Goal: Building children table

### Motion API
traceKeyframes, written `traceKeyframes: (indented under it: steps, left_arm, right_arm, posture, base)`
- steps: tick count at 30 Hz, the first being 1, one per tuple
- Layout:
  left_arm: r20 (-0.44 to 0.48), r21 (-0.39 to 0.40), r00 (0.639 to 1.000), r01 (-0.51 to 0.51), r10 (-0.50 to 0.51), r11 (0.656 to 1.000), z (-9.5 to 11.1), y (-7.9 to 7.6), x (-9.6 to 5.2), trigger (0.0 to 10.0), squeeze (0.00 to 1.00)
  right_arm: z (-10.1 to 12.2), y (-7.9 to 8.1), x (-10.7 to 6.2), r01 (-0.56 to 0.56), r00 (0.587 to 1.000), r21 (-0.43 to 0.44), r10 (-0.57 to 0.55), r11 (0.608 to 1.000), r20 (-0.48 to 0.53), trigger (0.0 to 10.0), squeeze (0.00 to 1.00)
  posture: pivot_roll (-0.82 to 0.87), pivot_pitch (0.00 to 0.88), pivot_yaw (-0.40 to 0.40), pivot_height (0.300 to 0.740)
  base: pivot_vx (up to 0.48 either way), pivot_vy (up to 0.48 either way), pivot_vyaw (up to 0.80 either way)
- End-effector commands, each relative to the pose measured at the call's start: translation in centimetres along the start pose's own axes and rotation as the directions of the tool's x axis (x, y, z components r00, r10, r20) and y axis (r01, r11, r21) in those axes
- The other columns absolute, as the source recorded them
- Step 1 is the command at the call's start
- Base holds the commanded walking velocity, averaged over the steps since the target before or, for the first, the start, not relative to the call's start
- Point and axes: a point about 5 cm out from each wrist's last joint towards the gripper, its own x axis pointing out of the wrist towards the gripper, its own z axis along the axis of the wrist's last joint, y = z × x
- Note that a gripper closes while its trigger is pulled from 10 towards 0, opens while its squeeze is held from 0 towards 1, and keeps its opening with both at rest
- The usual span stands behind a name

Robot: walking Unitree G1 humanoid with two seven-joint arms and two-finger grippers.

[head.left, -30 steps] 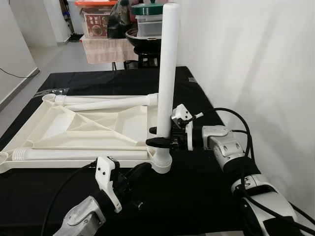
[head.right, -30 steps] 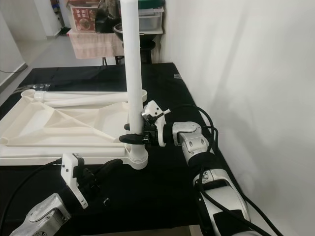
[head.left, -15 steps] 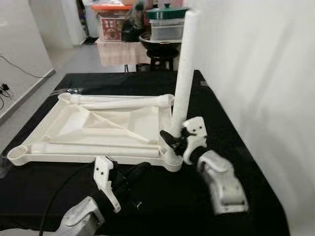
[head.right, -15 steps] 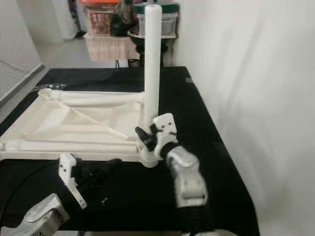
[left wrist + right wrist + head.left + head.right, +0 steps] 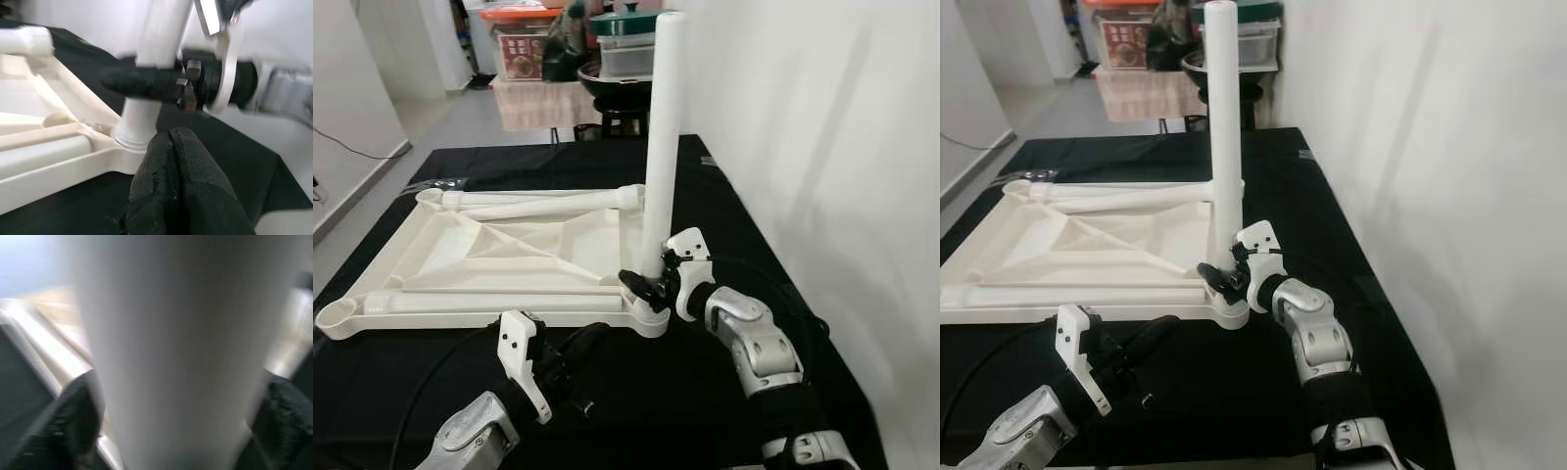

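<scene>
the white plastic children's table top (image 5: 499, 257) lies upside down on the black-covered worktop (image 5: 724, 211), ribbed underside up, with a round socket at each corner. one tall white plastic leg tube (image 5: 661, 147) stands upright in the near right corner socket (image 5: 649, 318), and three more white leg tubes lie loose in the upturned top, two along the far edge (image 5: 543, 201) and one along the near edge (image 5: 480, 305).

the head views give the whole layout. the right gripper (image 5: 641, 284) reaches in from the right at the foot of the upright tube, just above the socket, jaws open around the tube with a black finger on either side. the right wrist view is blurred: the tube's white wall (image 5: 166, 357) up close, with a dark finger (image 5: 73, 421) at each edge, a little clear of it.

the left wrist view shows what the head views cannot: the left gripper's (image 5: 171, 142) jaws are pressed together, holding nothing, pointing at the base of the tube and stopping just short of the socket. in the head views it (image 5: 592, 338) hovers low over the worktop, in front of the table top's near edge.

at the far end stand storage boxes and a dark pot (image 5: 607, 73).
</scene>
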Motion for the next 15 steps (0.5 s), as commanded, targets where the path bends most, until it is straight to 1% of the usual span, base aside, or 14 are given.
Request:
traceKeyframes:
  steps: [1, 2, 3, 4, 6, 7, 8, 10, 11, 14, 15]
  left_arm:
    - [-0.029, 0.021, 0.999, 0.016, -0.015, 1.000, -0.1, -0.2, -0.2, 10.0, 0.00]
    - [-0.029, 0.021, 0.999, 0.016, -0.015, 1.000, -0.1, -0.2, -0.2, 10.0, 0.00]
    - [-0.027, 0.030, 1.000, 0.012, -0.012, 0.999, 0.1, -0.2, -0.2, 10.0, 0.00]
    - [-0.025, 0.039, 1.000, 0.007, -0.006, 0.999, 0.1, -0.1, -0.2, 10.0, 0.00]
    - [-0.025, 0.039, 1.000, 0.007, -0.006, 0.999, 0.1, -0.1, -0.2, 10.0, 0.00]
    - [-0.024, 0.048, 1.000, 0.004, -0.003, 0.999, 0.2, 0.1, -0.1, 10.0, 0.00]
    - [-0.024, 0.048, 1.000, 0.004, -0.003, 0.999, 0.2, 0.1, -0.1, 10.0, 0.00]
    - [-0.033, 0.064, 0.999, 0.011, -0.009, 0.998, 0.1, 0.1, 0.0, 10.0, 0.00]
    - [-0.044, 0.066, 0.999, 0.019, -0.016, 0.998, -0.3, -0.1, -0.1, 10.0, 0.00]
    - [-0.053, 0.067, 0.998, 0.026, -0.022, 0.997, -0.6, -0.3, -0.1, 10.0, 0.00]
    - [-0.057, 0.066, 0.998, 0.030, -0.026, 0.997, -0.7, -0.4, -0.2, 10.0, 0.00]
  right_arm:
    - [0.9, 0.2, 0.2, -0.192, 0.981, -0.036, 0.193, 0.981, 0.031, 10.0, 0.81]
    - [0.9, 0.2, 0.2, -0.192, 0.981, -0.036, 0.193, 0.981, 0.031, 10.0, 0.81]
    - [1.0, 0.1, 0.2, -0.261, 0.965, -0.050, 0.262, 0.964, 0.025, 10.0, 0.00]
    - [1.0, -0.1, 0.2, -0.322, 0.946, -0.057, 0.323, 0.945, 0.004, 10.0, 0.00]
    - [1.0, -0.1, 0.2, -0.322, 0.946, -0.057, 0.323, 0.945, 0.004, 10.0, 0.00]
    - [1.0, -0.3, 0.3, -0.365, 0.931, -0.063, 0.365, 0.929, -0.016, 10.0, 0.00]
    - [1.0, -0.3, 0.3, -0.365, 0.931, -0.063, 0.365, 0.929, -0.016, 10.0, 0.00]
    - [1.2, -0.8, 0.7, -0.411, 0.911, -0.059, 0.410, 0.909, -0.032, 10.0, 0.00]
    - [1.3, -1.0, 0.8, -0.413, 0.911, -0.053, 0.412, 0.909, -0.024, 10.0, 0.00]
    - [1.3, -1.2, 0.9, -0.413, 0.911, -0.038, 0.413, 0.910, -0.018, 10.0, 0.00]
    - [1.1, -1.3, 0.8, -0.419, 0.908, -0.016, 0.419, 0.908, -0.011, 0.5, 0.00]
  posture:
    - [-0.06, 0.000, 0.000, 0.740]
    - [-0.06, 0.000, 0.000, 0.740]
    - [-0.05, 0.000, -0.002, 0.740]
    - [-0.04, 0.000, -0.003, 0.740]
    - [-0.04, 0.000, -0.003, 0.740]
    - [-0.04, 0.000, -0.004, 0.740]
    - [-0.04, 0.000, -0.004, 0.740]
    - [-0.05, 0.000, 0.003, 0.740]
    - [-0.04, 0.000, 0.005, 0.740]
    - [-0.04, 0.000, 0.001, 0.740]
    - [-0.03, 0.000, -0.003, 0.740]
  base:
    - [0.000, 0.000, 0.00]
    - [0.000, 0.000, 0.00]
    - [0.000, 0.000, 0.00]
    - [0.000, 0.000, 0.00]
    - [0.000, 0.000, 0.00]
    - [0.000, 0.000, 0.00]
    - [0.000, 0.000, 0.00]
    - [0.000, 0.000, 0.00]
    - [0.000, 0.000, 0.00]
    - [0.000, 0.000, 0.00]
    - [0.000, 0.000, 0.00]
